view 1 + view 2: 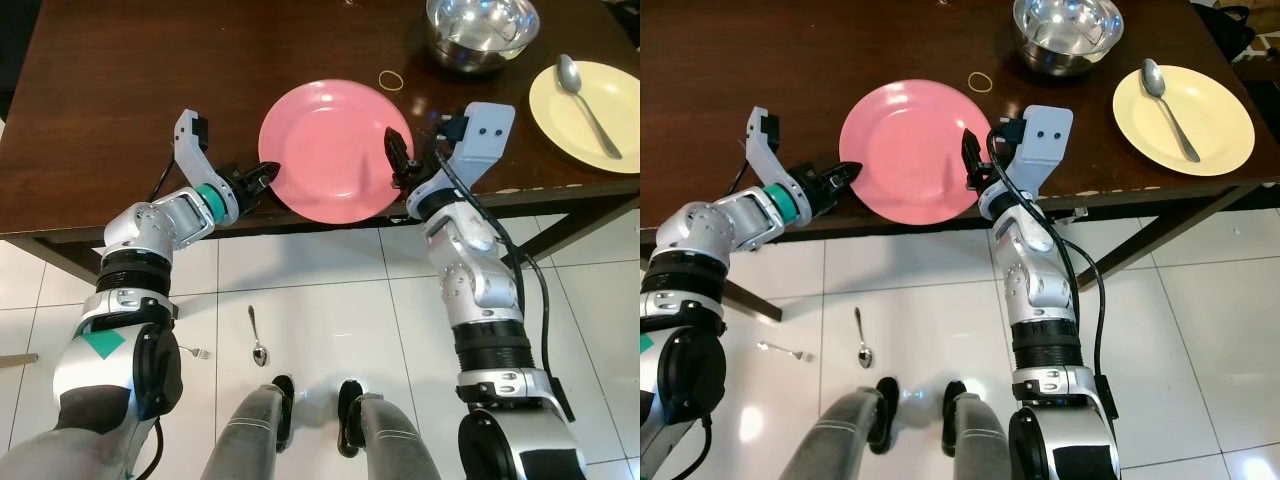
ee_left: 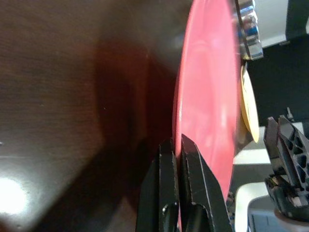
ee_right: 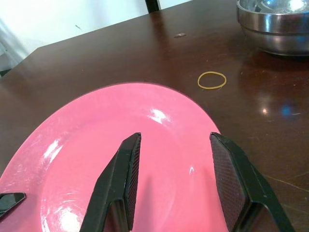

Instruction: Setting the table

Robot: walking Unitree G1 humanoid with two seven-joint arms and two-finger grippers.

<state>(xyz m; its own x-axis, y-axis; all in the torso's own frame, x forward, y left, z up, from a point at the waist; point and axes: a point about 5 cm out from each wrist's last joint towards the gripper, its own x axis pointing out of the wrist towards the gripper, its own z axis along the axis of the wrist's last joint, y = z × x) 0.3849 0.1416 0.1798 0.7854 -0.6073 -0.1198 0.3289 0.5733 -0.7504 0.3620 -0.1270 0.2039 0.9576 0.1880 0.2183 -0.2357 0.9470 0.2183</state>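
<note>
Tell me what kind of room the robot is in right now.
Probably a home dining area: a dark wooden table holding a pink plate, a yellow plate with a spoon, and white tiled floor.

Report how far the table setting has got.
Done: round yellow plate holds a metal spoon. In hand: left tool pinches the round pink plate at the table edge; right tool hangs open above it. Left: a spoon and fork lie on the floor.
</note>
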